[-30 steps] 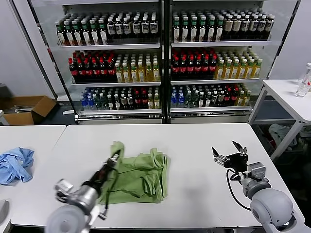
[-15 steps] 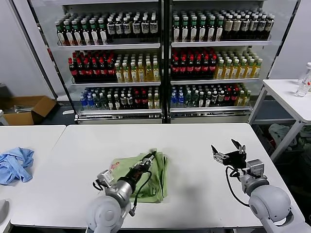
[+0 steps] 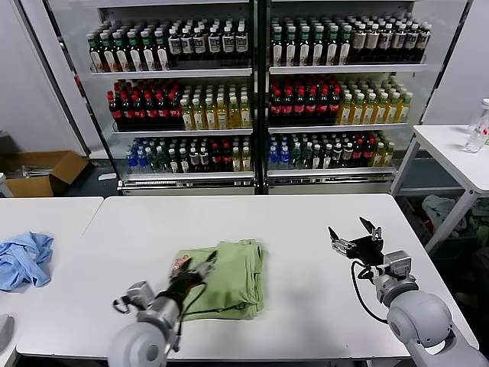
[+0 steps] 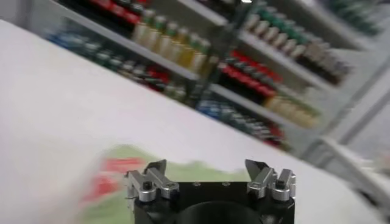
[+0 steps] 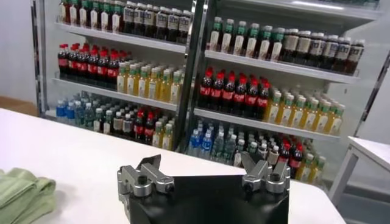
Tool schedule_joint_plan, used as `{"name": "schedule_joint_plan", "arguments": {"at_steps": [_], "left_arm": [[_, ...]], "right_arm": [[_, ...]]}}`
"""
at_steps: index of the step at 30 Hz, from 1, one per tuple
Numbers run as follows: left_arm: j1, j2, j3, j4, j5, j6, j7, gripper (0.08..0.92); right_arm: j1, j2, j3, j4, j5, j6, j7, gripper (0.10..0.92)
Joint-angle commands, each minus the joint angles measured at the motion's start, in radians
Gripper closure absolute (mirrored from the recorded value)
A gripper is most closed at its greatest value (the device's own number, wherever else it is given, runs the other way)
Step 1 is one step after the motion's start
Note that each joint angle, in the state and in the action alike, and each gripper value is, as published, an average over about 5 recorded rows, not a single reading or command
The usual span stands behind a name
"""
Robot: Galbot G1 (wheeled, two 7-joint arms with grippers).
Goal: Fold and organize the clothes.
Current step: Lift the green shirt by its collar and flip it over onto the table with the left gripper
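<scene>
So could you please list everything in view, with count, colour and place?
shirt: one, light green, folded, centre of main table
table: one, white, in front
cloth: one, light blue, crumpled on side table at left
coolers: two glass-door units, full of bottles, behind
box: one, cardboard, floor at left
right table: one, white, clear bottle on it
left gripper: open, over the shirt's left edge
right gripper: open, above the table at right

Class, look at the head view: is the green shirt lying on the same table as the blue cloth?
No. The green shirt lies on the middle table; the blue cloth is on another.
</scene>
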Motion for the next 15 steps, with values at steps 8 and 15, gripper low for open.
{"name": "schedule_joint_plan", "arguments": {"at_steps": [8, 15], "left_arm": [[0.076, 0.050, -0.109, 0.060, -0.054, 0.030, -0.023, 0.177], [0.057, 0.025, -0.072, 0.112, -0.108, 0.022, 0.015, 0.177]], "right_arm": [[-0.058, 0.015, 0.058, -0.001, -0.015, 0.030, 0.003, 0.203], [-0.065, 0.026, 0.071, 0.020, -0.007, 0.024, 0.008, 0.203]]}}
